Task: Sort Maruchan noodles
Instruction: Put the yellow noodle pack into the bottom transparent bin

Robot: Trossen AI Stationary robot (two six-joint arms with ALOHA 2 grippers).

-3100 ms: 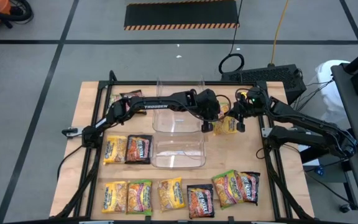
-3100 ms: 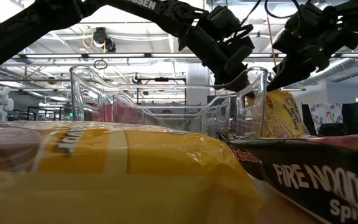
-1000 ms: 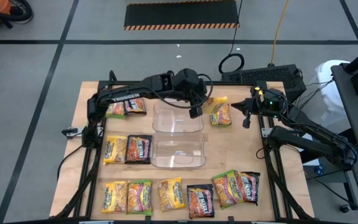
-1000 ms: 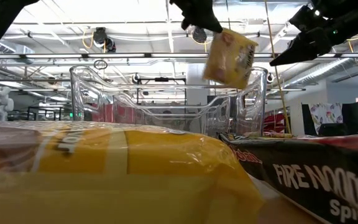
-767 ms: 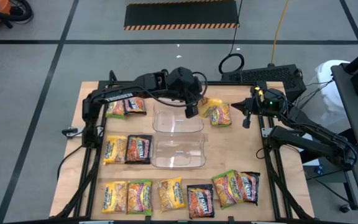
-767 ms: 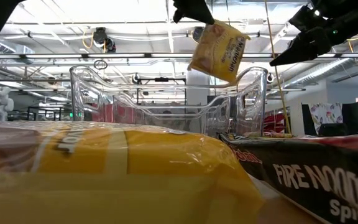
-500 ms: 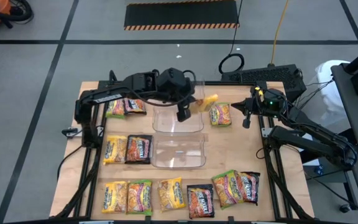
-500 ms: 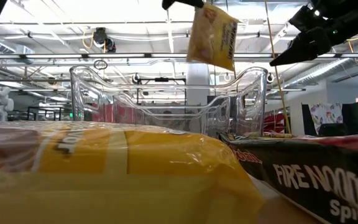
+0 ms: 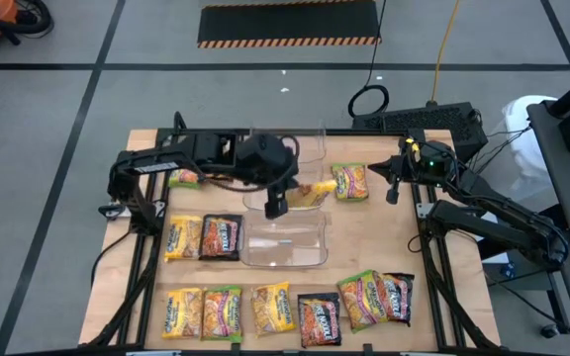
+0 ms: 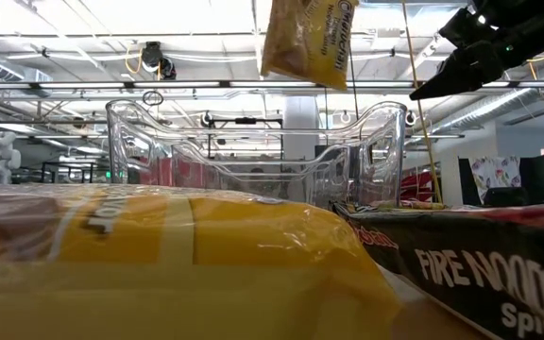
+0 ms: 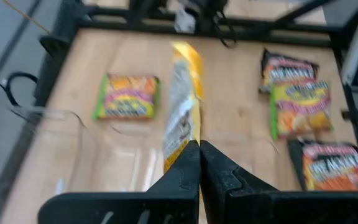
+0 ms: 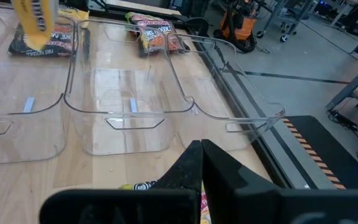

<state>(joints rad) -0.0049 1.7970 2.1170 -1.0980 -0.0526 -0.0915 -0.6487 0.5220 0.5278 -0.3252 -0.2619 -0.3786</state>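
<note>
One yellow noodle packet (image 9: 312, 192), pinched in your left gripper (image 9: 277, 207), has travelled from the table's far right to hang over the clear bins (image 9: 283, 168), still being carried, while your right gripper (image 9: 392, 190) waits closed and empty near the right edge.

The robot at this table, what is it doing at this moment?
It is sorting ramen packets. The left gripper is shut on a yellow packet and holds it in the air above the clear bins. The right gripper waits shut at the table's right side. Other packets lie on the table around the bins.
</note>
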